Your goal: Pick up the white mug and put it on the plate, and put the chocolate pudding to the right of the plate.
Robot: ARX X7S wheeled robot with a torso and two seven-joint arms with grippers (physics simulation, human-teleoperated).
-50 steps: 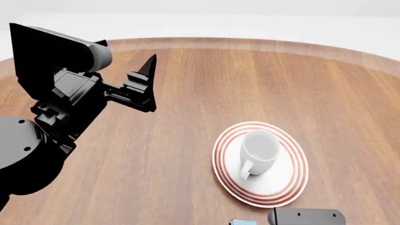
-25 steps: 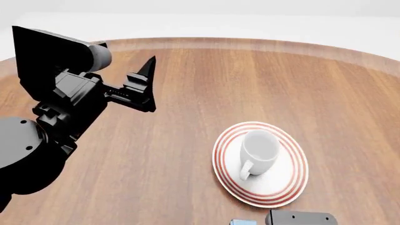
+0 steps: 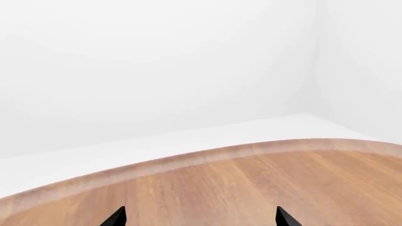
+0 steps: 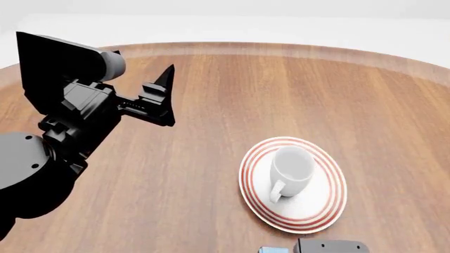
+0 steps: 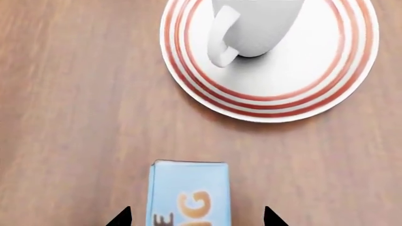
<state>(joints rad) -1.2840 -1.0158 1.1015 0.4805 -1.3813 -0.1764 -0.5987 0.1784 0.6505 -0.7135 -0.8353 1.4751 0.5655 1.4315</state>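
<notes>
The white mug (image 4: 292, 169) stands upright on the plate (image 4: 320, 213) with red rings, at the front right of the round wooden table. It also shows in the right wrist view (image 5: 251, 26) on the plate (image 5: 326, 70). The chocolate pudding box (image 5: 188, 193) lies on the wood close to the plate, light blue face up, and only a sliver of it (image 4: 272, 250) shows in the head view. My right gripper (image 5: 196, 217) is open, its fingertips either side of the box and apart from it. My left gripper (image 3: 199, 217) is open and empty, raised at the far left (image 4: 167, 95).
The table's curved far edge (image 4: 281, 48) runs across the back, with white floor and wall beyond. My left arm (image 4: 42, 153) fills the left side of the head view. My right arm's wrist (image 4: 330, 246) shows at the bottom edge.
My right arm's wrist has moved left and lower in the head view, toward the pudding box. The left arm has barely moved. The mug and plate have not moved.
</notes>
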